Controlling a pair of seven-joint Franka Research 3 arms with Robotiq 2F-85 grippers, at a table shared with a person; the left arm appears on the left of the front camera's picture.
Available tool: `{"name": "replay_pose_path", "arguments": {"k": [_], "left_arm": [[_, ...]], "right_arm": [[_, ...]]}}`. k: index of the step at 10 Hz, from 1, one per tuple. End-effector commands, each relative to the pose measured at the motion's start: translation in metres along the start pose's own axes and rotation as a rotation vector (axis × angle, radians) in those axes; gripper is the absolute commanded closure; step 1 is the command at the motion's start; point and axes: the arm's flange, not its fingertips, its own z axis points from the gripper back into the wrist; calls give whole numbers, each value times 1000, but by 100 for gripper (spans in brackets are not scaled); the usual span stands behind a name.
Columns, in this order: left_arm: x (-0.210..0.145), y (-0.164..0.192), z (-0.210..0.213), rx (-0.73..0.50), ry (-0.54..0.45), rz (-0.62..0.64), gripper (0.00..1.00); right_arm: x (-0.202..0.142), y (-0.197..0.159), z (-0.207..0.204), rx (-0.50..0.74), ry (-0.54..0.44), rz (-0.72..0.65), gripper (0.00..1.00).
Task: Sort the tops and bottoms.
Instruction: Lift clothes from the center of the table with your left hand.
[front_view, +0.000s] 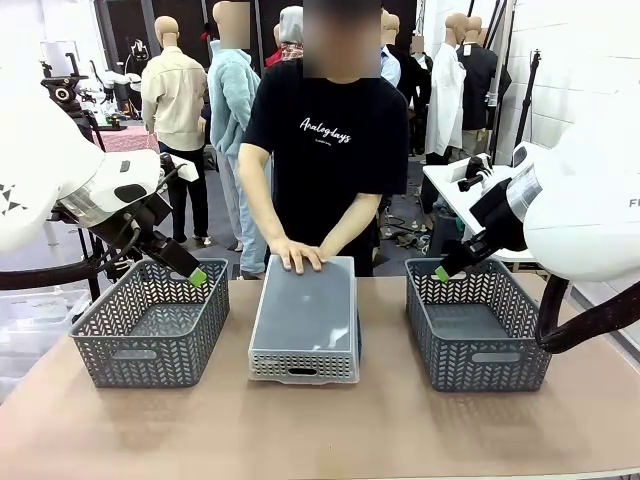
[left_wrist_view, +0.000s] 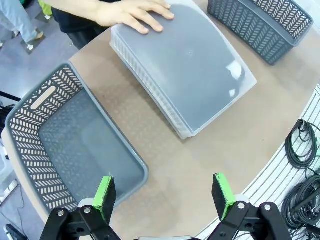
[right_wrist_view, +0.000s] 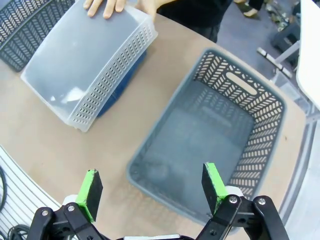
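**Layout, left to right.** On the table (front_view: 320, 440) a left grey basket (front_view: 150, 355) is set with nothing in it. An upturned white basket (front_view: 305, 310) is placed at the centre and is pressed down at its far end by the person's hands (front_view: 298, 256). A right grey basket (front_view: 480, 360) is likewise unfilled. Under the side of the upturned basket that faces the right grey basket, a strip of blue cloth is exposed; it is taken to be the bottoms (right_wrist_view: 120, 87). The tops are hidden, presumably under the same cover.

**Handling (judged).** The bottoms are expected to be soft but thick and fairly heavy, so they would sag and drag when lifted. They would best be pinched at a dense fold or at the waistband. The tops are expected to be light, limp and thin. A bunched fold should be gripped rather than a single layer, which could slip from the pads. Neither is considered fragile. No hold can be taken until the cover is removed.

**Arm poses.** The left gripper (left_wrist_view: 164, 194) is held above the inner far corner of the left grey basket and is angled down towards the table beside it. Its jaws are spread wide with nothing between them. The right gripper (right_wrist_view: 152, 189) is mirrored above the inner far corner of the right grey basket. Its jaws are equally spread and unloaded.
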Motion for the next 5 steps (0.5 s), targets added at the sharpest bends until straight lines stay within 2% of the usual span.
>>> {"name": "replay_pose_path", "arguments": {"k": [1,5], "left_arm": [[0,1,1,-11,-6,4,0],[0,1,1,-11,-6,4,0]], "right_arm": [[1,0,0,-2,-8,-10,0],[1,0,0,-2,-8,-10,0]]}}
